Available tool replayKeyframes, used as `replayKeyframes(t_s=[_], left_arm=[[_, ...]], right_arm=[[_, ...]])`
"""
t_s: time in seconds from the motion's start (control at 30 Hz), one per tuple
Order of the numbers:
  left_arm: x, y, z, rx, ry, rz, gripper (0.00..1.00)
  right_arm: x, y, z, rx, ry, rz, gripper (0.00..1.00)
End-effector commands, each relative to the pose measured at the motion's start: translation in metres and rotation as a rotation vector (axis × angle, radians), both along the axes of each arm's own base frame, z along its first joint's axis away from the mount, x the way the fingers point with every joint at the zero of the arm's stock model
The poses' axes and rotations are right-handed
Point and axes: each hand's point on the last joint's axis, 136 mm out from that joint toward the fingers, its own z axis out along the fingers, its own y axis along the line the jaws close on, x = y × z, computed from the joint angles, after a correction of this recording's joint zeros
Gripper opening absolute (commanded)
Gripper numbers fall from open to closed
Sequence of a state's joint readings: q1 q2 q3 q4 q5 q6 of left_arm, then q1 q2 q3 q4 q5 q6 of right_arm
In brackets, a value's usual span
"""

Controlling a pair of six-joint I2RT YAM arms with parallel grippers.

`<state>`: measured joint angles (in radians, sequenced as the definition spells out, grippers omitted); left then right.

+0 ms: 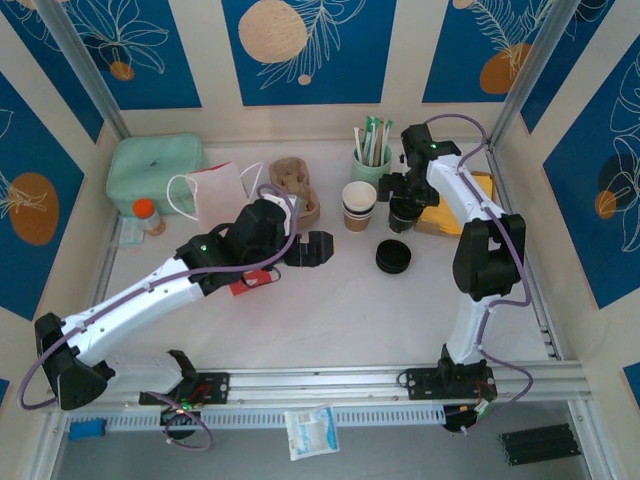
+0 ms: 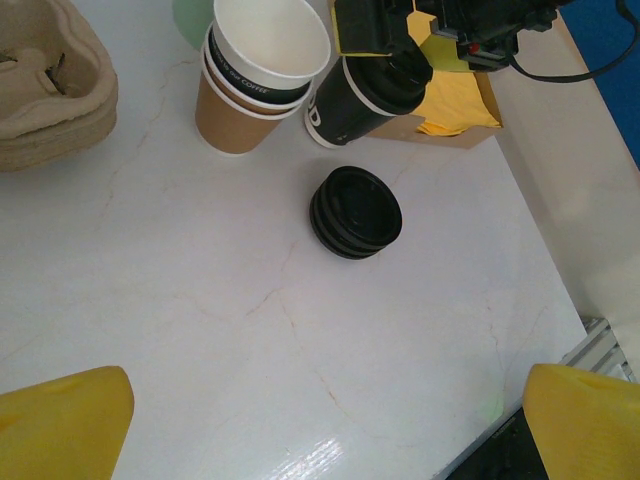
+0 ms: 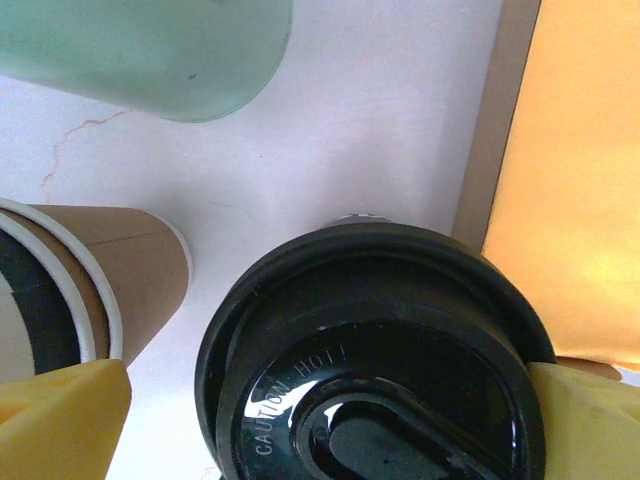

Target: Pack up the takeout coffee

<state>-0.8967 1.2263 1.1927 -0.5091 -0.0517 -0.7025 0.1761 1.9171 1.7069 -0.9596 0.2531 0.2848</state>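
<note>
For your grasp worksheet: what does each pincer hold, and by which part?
Nothing. The left pincer is open, empty; the right pincer straddles the takeout coffee at its lid, unclamped.

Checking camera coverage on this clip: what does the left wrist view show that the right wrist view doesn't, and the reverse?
Left wrist's extras: the loose stack of black lids and the pulp cup carrier. Right wrist's extras: the raised CAUTION HOT lettering on the lid, close up. Shared: the takeout coffee, the stack of lidless cups, the yellow napkins, the mint-green holder.
</note>
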Motion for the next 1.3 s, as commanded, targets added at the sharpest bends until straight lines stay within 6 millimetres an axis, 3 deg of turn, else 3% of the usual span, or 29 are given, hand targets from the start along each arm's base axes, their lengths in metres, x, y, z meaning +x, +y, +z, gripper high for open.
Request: replayKeyframes(t_s=[0.0,0.57,1.03,1.27], left_arm=[[0.004,-0.004,0.022,-0.054,-0.022,0.000,0.99],[0.005,-0.005,0.020,-0.047,-0.022,-0.001,0.99],[0.004,-0.006,0.021,-0.050,-0.020,-0.006,0.99],[0.004,-0.007,0.022,-0.047,-0.019,-0.010,0.99]], right_arm=[[-0.004,0.008,0.015,0.073,-0.024,-0.003,0.99],[-0.004,0.008,0.011,0.180,0.000,-0.043,0.99],[-0.009,0.005,0.009,0.101,0.013,-0.039,0.99],[-0.009,0.007,0.022,0.086,-0.008,-0.030,0.99]])
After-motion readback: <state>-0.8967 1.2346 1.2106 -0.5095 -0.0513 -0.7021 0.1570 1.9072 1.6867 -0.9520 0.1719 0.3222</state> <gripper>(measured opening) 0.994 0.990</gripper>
